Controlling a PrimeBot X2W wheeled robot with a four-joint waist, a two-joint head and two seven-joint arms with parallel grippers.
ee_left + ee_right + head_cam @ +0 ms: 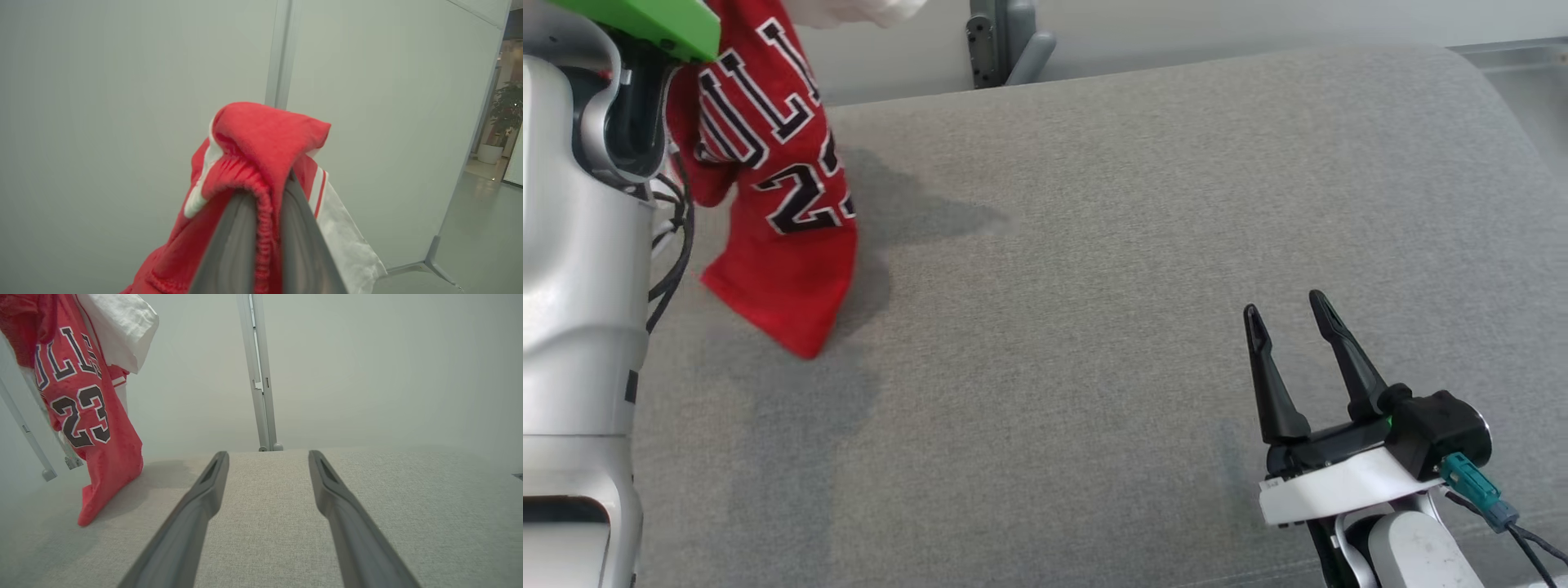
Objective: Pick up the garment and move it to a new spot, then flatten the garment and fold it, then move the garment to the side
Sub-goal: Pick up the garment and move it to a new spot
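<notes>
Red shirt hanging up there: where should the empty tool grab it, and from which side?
Probably its lowest corner. The left tool pinches the red shirt at the top, so it dangles with that corner down by the grey surface. The open right tool sits to the shirt's right, so it could come from that side.

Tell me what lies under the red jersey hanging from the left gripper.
Under the red jersey, held by the shut left gripper, lies grey cushion darkened by its shadow. Its lowest corner seems to touch the cushion and covers that patch.
</notes>
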